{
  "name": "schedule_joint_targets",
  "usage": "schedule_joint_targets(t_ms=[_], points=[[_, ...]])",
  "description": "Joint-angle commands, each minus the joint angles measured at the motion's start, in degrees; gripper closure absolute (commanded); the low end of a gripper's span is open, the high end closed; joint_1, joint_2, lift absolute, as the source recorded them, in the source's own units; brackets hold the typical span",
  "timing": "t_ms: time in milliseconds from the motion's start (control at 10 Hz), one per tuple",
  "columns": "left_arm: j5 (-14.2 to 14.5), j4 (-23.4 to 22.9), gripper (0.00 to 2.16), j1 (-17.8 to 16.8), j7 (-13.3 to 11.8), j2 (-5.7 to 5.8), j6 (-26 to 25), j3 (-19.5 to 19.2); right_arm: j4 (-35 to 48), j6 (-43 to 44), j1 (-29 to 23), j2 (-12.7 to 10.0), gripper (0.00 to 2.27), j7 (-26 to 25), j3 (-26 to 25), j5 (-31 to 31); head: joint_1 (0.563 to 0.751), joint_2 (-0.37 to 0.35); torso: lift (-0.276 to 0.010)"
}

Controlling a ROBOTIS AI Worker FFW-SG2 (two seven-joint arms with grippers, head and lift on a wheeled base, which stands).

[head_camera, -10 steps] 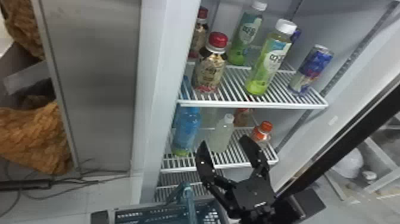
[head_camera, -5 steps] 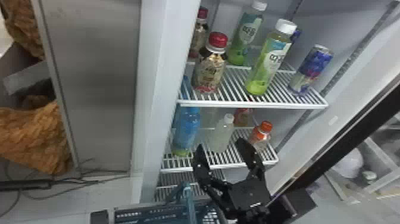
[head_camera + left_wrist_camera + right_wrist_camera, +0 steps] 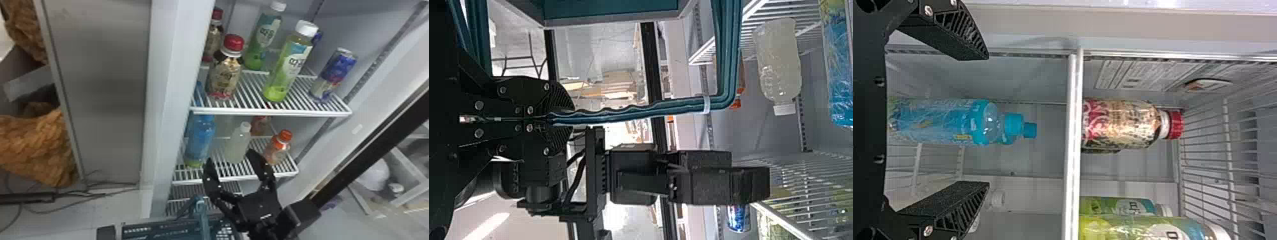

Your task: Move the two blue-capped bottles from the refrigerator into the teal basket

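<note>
While the left fingers (image 3: 558, 99) are closed on the handle (image 3: 629, 114) of the basket (image 3: 143, 230), the right fingers (image 3: 211, 178) stand wide apart, holding nothing. Front bottle (image 3: 200, 137): upright at the left end of the lower shelf (image 3: 284, 174), near its front edge. Rear bottle (image 3: 1030, 130): directly behind it, only partly visible; its cap shows past the front one's.

The basket hangs low, just outside the refrigerator, presumably so that each bottle has a short way to travel. Gripping by the handle leaves its top accessible; contents cannot be told.

Step, as judged: lining up on the front bottle, neither blue-capped one moved over yet. It should go first, since it blocks the rear one. The wide spread probably gives clearance around the body before closing.

Risks: side wall close on one side, white-capped bottle (image 3: 237, 146) on the other; a skewed entry could knock either bottle. Smooth plastic may slip if gripped lightly.
</note>
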State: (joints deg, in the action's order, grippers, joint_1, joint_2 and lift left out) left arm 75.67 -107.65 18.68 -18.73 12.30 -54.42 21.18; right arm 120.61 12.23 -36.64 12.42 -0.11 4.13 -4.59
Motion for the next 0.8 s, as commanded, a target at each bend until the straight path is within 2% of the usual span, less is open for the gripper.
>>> schedule_joint_targets(t_ms=[0, 700], points=[[0.0, 0.0, 1.12, 0.0, 0.0, 0.0, 0.0, 0.0, -2.3, 0.0, 1.8, 0.0, 0.12, 0.0, 0.0, 0.0, 0.695, -0.35, -0.156], [0.0, 0.0, 1.12, 0.2, -0.1, -0.09, 0.0, -0.2, -13.2, 3.9, 10.5, -0.5, 0.12, 2.4, 0.5, 0.8, 0.695, -0.35, -0.156]])
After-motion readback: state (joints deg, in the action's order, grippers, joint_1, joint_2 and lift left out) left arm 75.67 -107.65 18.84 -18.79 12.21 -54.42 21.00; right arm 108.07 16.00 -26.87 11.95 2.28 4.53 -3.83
